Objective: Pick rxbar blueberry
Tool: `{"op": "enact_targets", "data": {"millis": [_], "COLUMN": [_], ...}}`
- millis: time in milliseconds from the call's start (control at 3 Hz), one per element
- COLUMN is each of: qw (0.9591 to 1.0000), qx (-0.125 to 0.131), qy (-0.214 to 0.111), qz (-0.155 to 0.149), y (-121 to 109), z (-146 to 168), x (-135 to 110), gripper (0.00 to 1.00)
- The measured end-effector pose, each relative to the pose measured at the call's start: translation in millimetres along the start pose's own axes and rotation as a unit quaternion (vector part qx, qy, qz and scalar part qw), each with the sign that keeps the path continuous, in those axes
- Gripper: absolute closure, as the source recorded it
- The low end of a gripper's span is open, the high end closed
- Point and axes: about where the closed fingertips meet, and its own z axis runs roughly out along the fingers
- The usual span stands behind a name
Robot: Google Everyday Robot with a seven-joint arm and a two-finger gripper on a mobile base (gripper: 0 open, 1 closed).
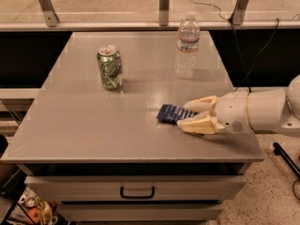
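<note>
The rxbar blueberry, a flat dark navy bar with white text, lies on the grey table right of the middle, near the front. My gripper reaches in from the right at table height. Its cream fingers are closed against the two long sides of the bar's right end, and the bar's left half sticks out past the fingertips. The bar rests on the tabletop.
A green soda can stands upright at the left middle of the table. A clear water bottle stands at the back right, behind the gripper. The table's right edge is under my arm. A drawer with a handle is below the front edge.
</note>
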Motion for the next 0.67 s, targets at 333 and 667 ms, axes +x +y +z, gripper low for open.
{"op": "enact_targets", "data": {"millis": [333, 667], "qw": [1.0, 0.9999], "qx": [0.001, 0.007], "qy": [0.004, 0.006], "qz": [-0.006, -0.013], "y": [-1.1, -3.6], "z": [-2.9, -12.7], "x": [-5.8, -15.4], "gripper": [1.0, 1.0]}}
